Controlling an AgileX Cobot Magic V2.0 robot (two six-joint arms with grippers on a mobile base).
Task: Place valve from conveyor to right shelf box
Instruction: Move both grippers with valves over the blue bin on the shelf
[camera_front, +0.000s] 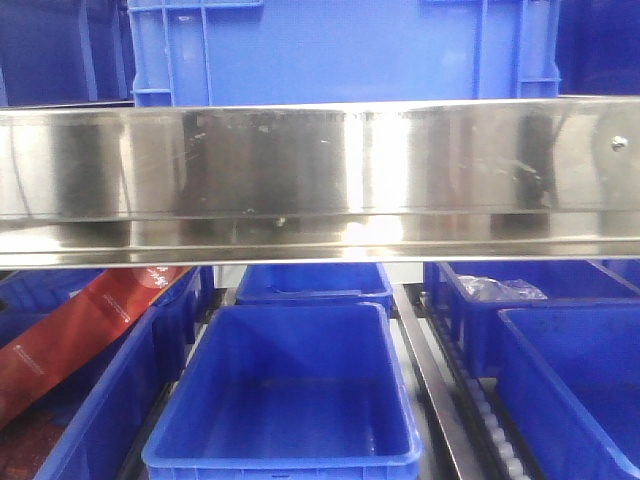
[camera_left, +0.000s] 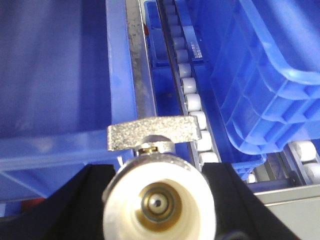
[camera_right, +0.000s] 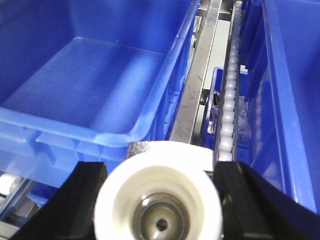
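Note:
In the left wrist view, my left gripper (camera_left: 159, 197) is shut on a valve (camera_left: 159, 192) with a white end cap and a flat silver handle (camera_left: 150, 134). Its black fingers (camera_left: 75, 210) press both sides of the valve, which hangs over the rim between two blue boxes. My right gripper (camera_right: 159, 200) is likewise shut on a second white-capped valve (camera_right: 159, 190), held between black fingers (camera_right: 250, 200) above the shelf rail, beside a blue box (camera_right: 90, 75). Blue shelf boxes (camera_front: 570, 350) stand at the right in the front view. The conveyor is out of view.
A shiny steel shelf beam (camera_front: 320, 180) crosses the front view, with a blue crate (camera_front: 340, 50) above it. Below sit a middle blue box (camera_front: 290, 400) and a left one holding a red packet (camera_front: 80, 330). White roller tracks (camera_left: 192, 100) (camera_right: 227, 115) run between the boxes.

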